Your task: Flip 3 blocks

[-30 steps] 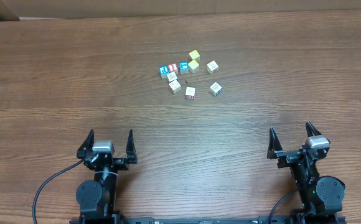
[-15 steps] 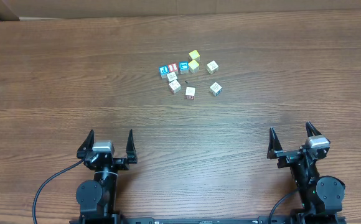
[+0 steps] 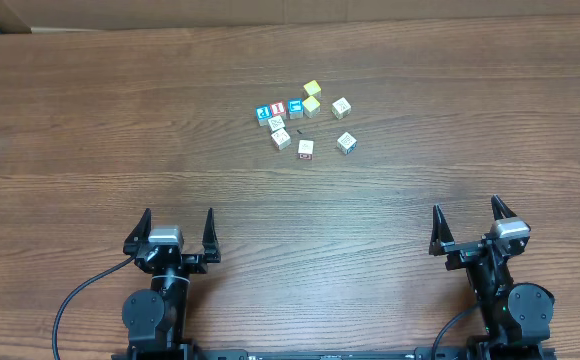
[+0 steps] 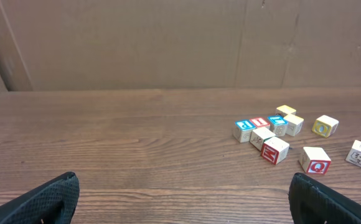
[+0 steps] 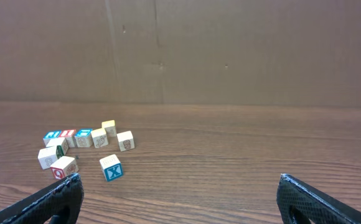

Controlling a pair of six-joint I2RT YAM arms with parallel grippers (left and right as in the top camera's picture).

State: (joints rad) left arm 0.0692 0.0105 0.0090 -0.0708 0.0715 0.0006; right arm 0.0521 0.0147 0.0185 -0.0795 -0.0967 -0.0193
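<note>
Several small alphabet cubes lie in a cluster on the far middle of the wooden table. Among them are a pale cube with a blue X face, a red-bordered Q cube and a pale cube with a dark green side. My left gripper rests open at the near left, far from the cubes. At the near right, my right gripper is also open. Neither has anything between its fingers.
In the same cluster are two yellow cubes, a row of blue and red faced cubes and other pale cubes. A cardboard wall stands along the table's far edge.
</note>
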